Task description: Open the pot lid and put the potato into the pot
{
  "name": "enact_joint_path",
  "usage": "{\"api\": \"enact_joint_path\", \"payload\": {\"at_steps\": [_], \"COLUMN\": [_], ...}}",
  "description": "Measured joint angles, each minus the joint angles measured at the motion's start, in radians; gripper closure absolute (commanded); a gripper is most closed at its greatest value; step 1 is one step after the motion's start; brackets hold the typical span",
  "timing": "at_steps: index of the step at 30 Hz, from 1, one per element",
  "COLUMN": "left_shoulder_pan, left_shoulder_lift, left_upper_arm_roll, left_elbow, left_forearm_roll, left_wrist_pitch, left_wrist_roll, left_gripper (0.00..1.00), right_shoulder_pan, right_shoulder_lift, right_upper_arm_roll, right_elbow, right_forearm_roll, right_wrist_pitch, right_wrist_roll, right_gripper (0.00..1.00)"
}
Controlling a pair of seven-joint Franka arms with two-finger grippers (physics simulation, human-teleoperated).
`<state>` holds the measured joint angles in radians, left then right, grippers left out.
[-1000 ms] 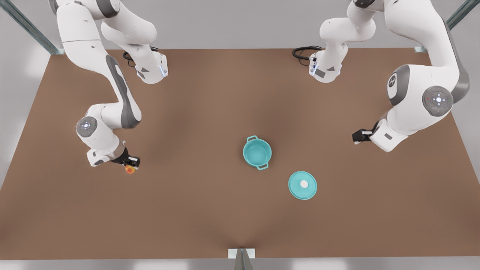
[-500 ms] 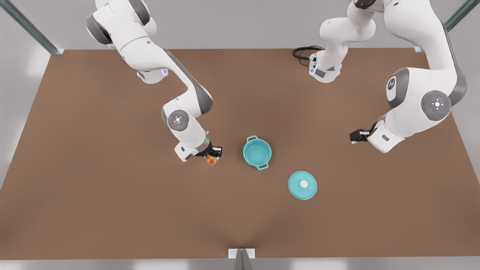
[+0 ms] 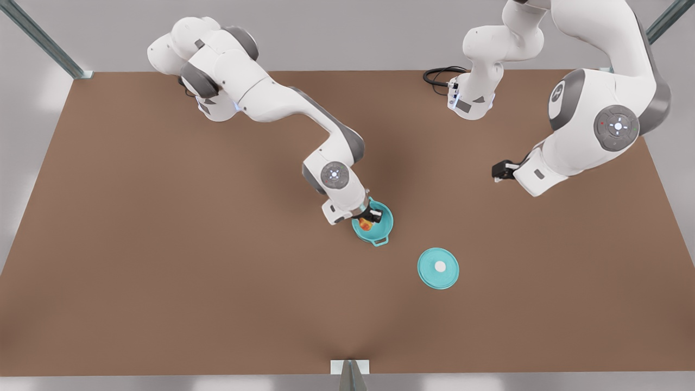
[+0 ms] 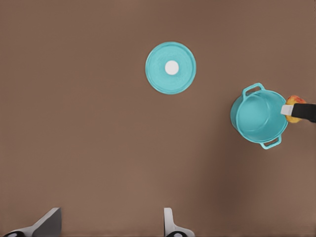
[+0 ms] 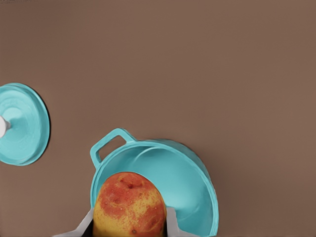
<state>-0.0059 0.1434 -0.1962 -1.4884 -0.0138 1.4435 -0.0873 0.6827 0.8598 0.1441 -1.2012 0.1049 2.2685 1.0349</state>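
Since the earlier frame the right gripper (image 3: 371, 218), jaws clamped on the potato (image 3: 367, 224), has swept across the bench to the open pot (image 3: 383, 231) near its middle; release comes next, while the left gripper (image 3: 497, 171) waits, jaws apart, and the pot lid (image 3: 438, 267) lies beside the pot.

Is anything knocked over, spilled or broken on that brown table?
Nothing stands out. The pot stands upright, its lid lies flat beside it, and the right gripper holds the potato over the pot. The left gripper waits aside, open.
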Motion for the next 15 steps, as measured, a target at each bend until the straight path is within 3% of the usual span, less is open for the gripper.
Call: {"api": "enact_joint_path", "payload": {"at_steps": [5,6,7,11,15], "left_shoulder_pan": [-0.001,-0.001,-0.001,-0.002,-0.003], "left_shoulder_lift": [0.003,0.004,0.004,0.004,0.022], "left_upper_arm_roll": [-0.003,-0.004,-0.004,-0.004,0.003], "left_elbow": [-0.002,-0.003,-0.005,-0.005,-0.003], "left_forearm_roll": [0.002,0.002,0.002,0.002,-0.004], "left_wrist_pitch": [-0.003,-0.003,-0.003,-0.003,0.026], "left_wrist_roll": [0.008,0.009,0.010,0.014,0.016], "left_gripper": [0.00,0.00,0.00,0.00,0.00], "right_shoulder_pan": [0.060,0.063,0.065,0.008,-0.360], "right_shoulder_lift": [0.076,0.080,0.082,-0.018,-0.240], "right_upper_arm_roll": [-0.044,-0.046,-0.047,-0.050,-0.045], "right_elbow": [0.078,0.080,0.081,0.076,0.037], "right_forearm_roll": [-0.001,-0.001,-0.002,-0.002,-0.045], "right_wrist_pitch": [0.018,0.022,0.026,-0.023,-0.338], "right_wrist_roll": [0.090,0.106,0.121,0.168,0.116], "right_gripper": [0.41,0.30,0.00,0.00,0.00]}}
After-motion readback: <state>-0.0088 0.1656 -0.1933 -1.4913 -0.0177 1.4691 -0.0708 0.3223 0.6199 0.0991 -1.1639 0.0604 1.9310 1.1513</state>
